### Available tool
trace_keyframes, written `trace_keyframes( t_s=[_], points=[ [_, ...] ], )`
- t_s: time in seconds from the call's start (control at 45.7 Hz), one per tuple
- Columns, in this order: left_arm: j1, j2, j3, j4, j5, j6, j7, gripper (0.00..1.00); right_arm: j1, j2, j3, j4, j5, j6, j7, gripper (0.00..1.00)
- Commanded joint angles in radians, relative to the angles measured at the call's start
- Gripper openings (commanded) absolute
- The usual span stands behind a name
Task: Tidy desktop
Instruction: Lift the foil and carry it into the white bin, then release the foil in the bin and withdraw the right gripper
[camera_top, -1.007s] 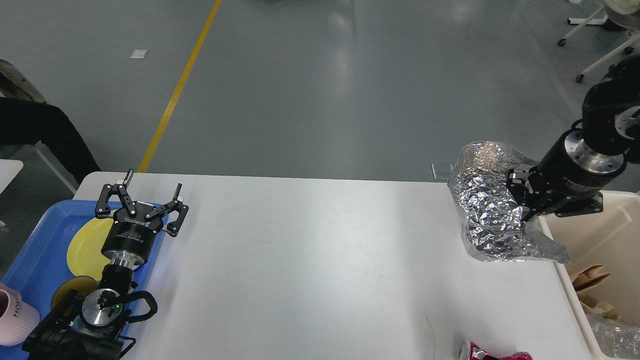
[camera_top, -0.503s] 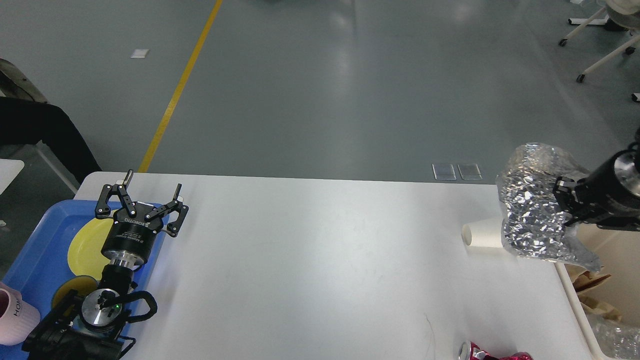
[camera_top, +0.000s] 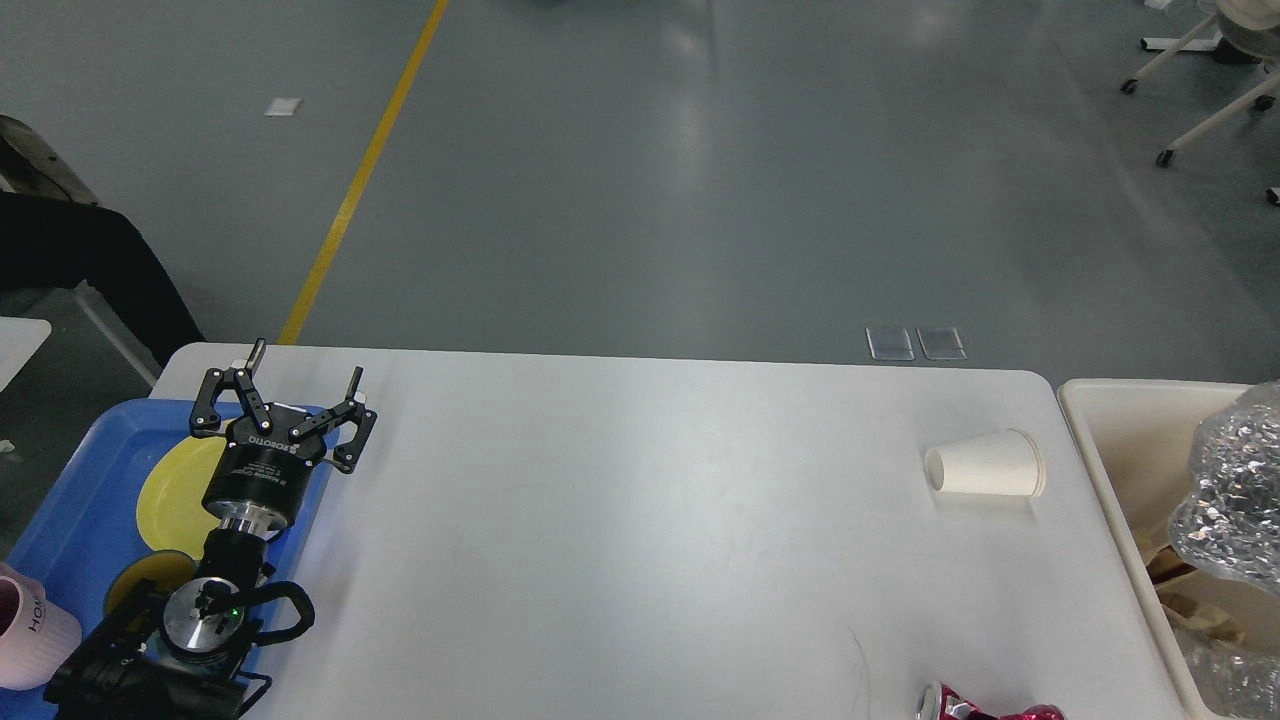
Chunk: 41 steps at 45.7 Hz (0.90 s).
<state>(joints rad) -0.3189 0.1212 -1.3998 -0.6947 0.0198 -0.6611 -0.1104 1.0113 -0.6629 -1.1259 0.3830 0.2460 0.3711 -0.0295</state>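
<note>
Where the left arm ends, its end effector (camera_top: 300, 385) stands released, fingers spread, over the tabletop's far-left corner at the edge of a blue tray (camera_top: 70, 505). The tray holds a yellow plate (camera_top: 175, 490); a pink cup (camera_top: 30, 640) sits at its near end. The white tabletop (camera_top: 620, 540) stretches right from there. Far right on it lies a paper cup (camera_top: 985, 470) on its side; a crushed red can (camera_top: 985, 708) at the near edge. Beyond the right edge, a cream bin (camera_top: 1110, 440) with crumpled foil (camera_top: 1230, 490) over it. Right end effector out of view
</note>
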Motion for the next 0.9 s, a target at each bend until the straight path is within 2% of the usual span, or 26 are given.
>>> trace_keyframes(
  t_s=[0.0, 0.044, 0.109, 0.263, 0.569, 0.591, 0.613, 0.679, 0.766, 0.876],
  points=[
    [0.000, 0.000, 0.001, 0.000, 0.000, 0.000, 0.000, 0.97, -0.239, 0.083, 0.116, -0.264, -0.001, -0.003, 0.000, 0.00],
    [0.000, 0.000, 0.001, 0.000, 0.000, 0.000, 0.000, 0.97, -0.336, 0.149, 0.126, -0.384, -0.002, -0.008, -0.001, 0.00],
    [0.000, 0.000, -0.001, 0.000, 0.000, 0.000, 0.002, 0.97, -0.413, 0.186, 0.123, -0.435, -0.011, -0.052, -0.001, 0.00],
    [0.001, 0.000, -0.001, 0.000, 0.000, 0.000, 0.002, 0.97, -0.465, 0.229, 0.117, -0.435, -0.017, -0.144, -0.001, 0.00],
    [0.000, 0.000, 0.001, 0.000, 0.000, 0.000, 0.002, 0.97, -0.513, 0.236, 0.130, -0.438, -0.013, -0.172, 0.000, 0.00],
    [0.000, 0.000, -0.001, 0.000, 0.000, 0.000, 0.000, 0.97, -0.513, 0.235, 0.132, -0.438, -0.011, -0.179, 0.000, 0.03],
    [0.000, 0.000, 0.001, 0.000, 0.000, 0.000, 0.000, 0.97, -0.513, 0.235, 0.132, -0.440, -0.008, -0.192, 0.000, 0.16],
    [0.000, 0.000, 0.001, 0.000, 0.000, 0.000, 0.000, 0.97, -0.513, 0.235, 0.133, -0.440, -0.007, -0.260, 0.002, 0.46],
    [0.000, 0.000, 0.001, 0.000, 0.000, 0.000, 0.000, 0.97, -0.514, 0.244, 0.132, -0.438, -0.007, -0.334, 0.003, 1.00],
    [0.000, 0.000, 0.001, 0.000, 0.000, 0.000, 0.000, 0.97, -0.513, 0.253, 0.130, -0.440, -0.007, -0.357, 0.005, 1.00]
  ],
)
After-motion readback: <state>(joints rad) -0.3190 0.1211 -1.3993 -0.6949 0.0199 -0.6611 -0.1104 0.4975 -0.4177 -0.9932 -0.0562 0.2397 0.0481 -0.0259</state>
